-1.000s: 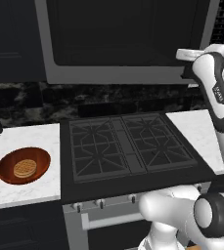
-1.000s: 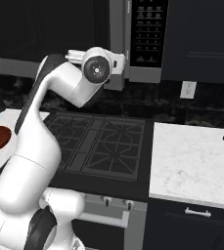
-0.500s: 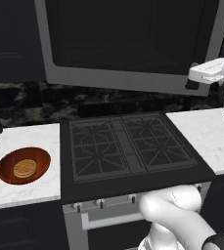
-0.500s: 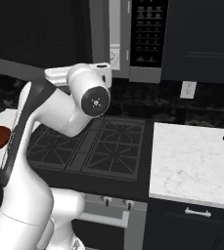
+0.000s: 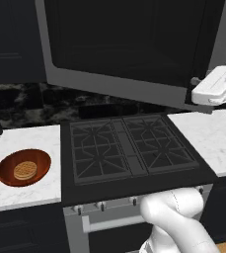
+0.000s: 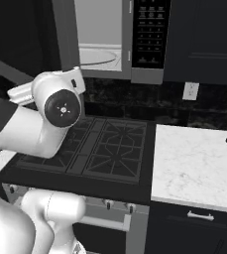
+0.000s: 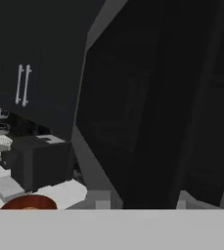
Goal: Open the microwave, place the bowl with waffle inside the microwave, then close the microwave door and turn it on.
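Presently the bowl (image 5: 23,167), with the waffle (image 5: 24,170) lying flat at its centre, sits on the white marble table (image 5: 25,192) at the far left of the scene, just beside the left edge of the black gas stove (image 5: 129,148). It is round, so no long axis governs the approach. The microwave door (image 5: 134,49) hangs swung out above the stove, and in the right base view the pale interior of the microwave (image 6: 101,39) stands exposed, so the opening step appears largely done.

The gripper (image 5: 196,89) is up at the right edge of that door, high and well to the right of the bowl. By my judgement the coming move must carry the arm down and left across the whole width of the stove. In the hand view a sliver of the bowl shows low at the left. Whether the gripper is parted or closed on anything cannot be told.
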Robot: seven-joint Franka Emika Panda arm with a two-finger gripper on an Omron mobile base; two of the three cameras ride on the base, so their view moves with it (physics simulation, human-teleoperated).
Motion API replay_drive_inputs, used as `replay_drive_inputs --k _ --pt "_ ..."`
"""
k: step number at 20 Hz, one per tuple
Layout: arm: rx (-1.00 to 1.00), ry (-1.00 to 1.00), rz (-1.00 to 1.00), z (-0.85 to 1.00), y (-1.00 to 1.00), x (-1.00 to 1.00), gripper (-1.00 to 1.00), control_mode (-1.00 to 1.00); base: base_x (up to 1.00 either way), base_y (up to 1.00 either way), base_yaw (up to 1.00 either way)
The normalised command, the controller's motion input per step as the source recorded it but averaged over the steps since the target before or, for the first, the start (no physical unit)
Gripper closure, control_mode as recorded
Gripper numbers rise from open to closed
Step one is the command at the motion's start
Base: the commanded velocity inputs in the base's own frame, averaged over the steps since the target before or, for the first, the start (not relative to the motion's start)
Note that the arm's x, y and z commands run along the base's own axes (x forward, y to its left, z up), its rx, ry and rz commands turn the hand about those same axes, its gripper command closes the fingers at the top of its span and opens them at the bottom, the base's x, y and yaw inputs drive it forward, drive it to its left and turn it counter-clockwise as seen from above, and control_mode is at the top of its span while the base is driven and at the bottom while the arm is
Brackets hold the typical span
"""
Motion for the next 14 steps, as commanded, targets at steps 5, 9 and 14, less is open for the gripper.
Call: replay_drive_inputs --k 5,9,14 --pt "-0.18 -0.03 0.02 0.03 0.92 -0.86 1.0 -1.0 0.0 0.0 0.0" --pt "-0.12 -0.03 0.0 0.05 0.61 -0.92 -1.0 -1.0 0.0 0.0 0.0" --pt "-0.06 -0.05 0.0 0.09 0.1 -0.85 -1.0 -1.0 0.0 0.0 0.0"
